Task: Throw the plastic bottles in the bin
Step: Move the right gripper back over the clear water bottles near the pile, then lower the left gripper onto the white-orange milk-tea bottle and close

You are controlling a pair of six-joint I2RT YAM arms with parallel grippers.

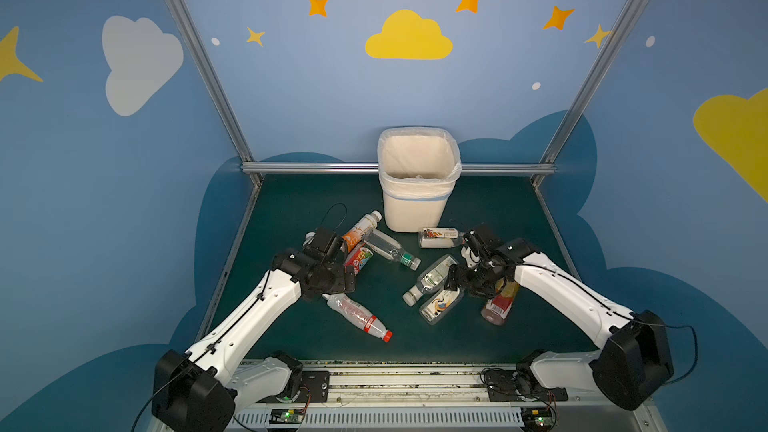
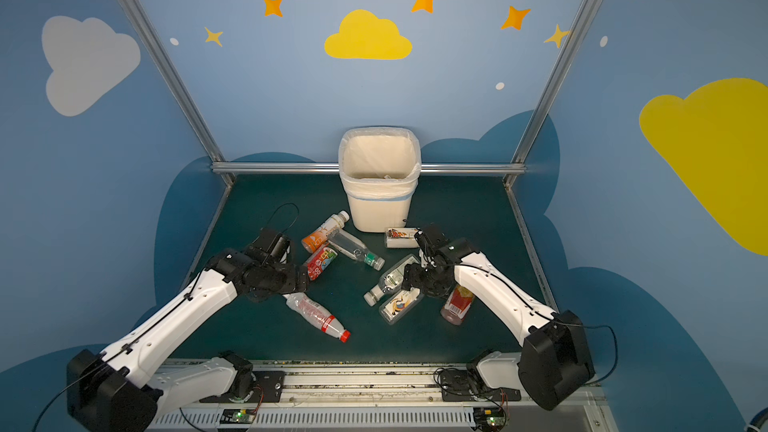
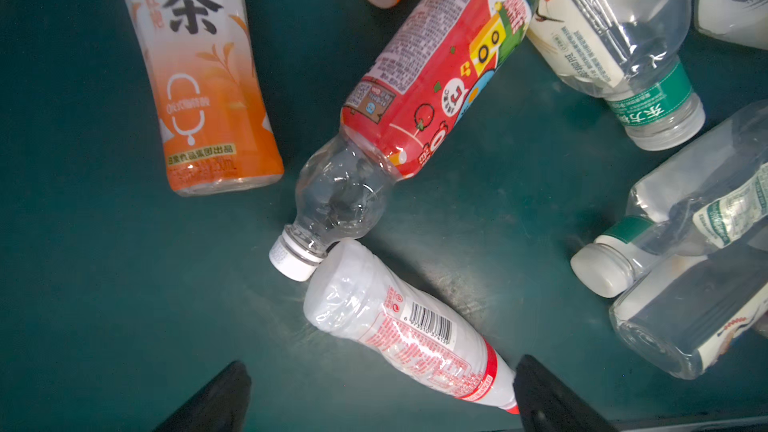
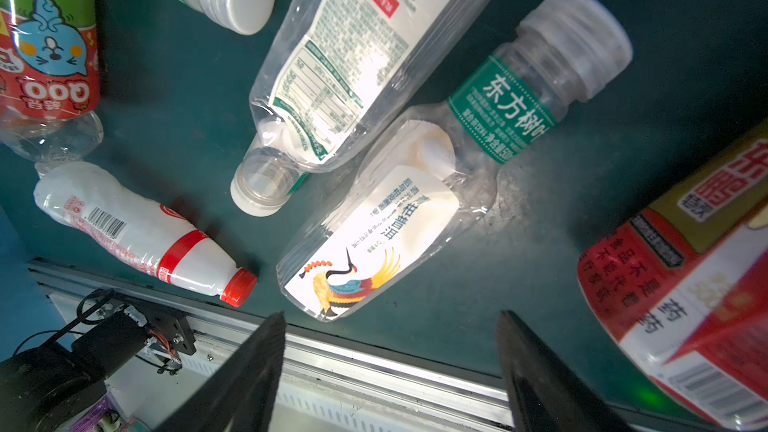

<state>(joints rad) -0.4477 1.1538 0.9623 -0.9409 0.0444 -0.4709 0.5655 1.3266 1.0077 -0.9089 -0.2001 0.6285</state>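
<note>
The bin's (image 1: 415, 214) near wall hid most of its inside in both top views. Only a pale scrap showed low within the bag, too small to name. The right arm covered the upper half of the red-and-yellow-labelled bottle (image 1: 496, 309). In a top view the left wrist overlapped the base of the orange tea bottle (image 1: 360, 229). In the left wrist view a finger (image 3: 548, 401) cut off the cap of the white red-capped bottle (image 3: 395, 326).

The left end effector (image 1: 343, 282) hung over that bottle without touching it, jaws spread wide and empty, with the red cartoon-labelled bottle (image 1: 358, 260) just beyond. The right end effector (image 4: 392, 312) was likewise open and held nothing. The crane-labelled bottle (image 4: 374, 234) lay just past its gap, touching the green-labelled clear bottle (image 4: 332, 76).

Every bottle in view lay on its side on the green worktop (image 1: 498, 209), in front of the bin.
</note>
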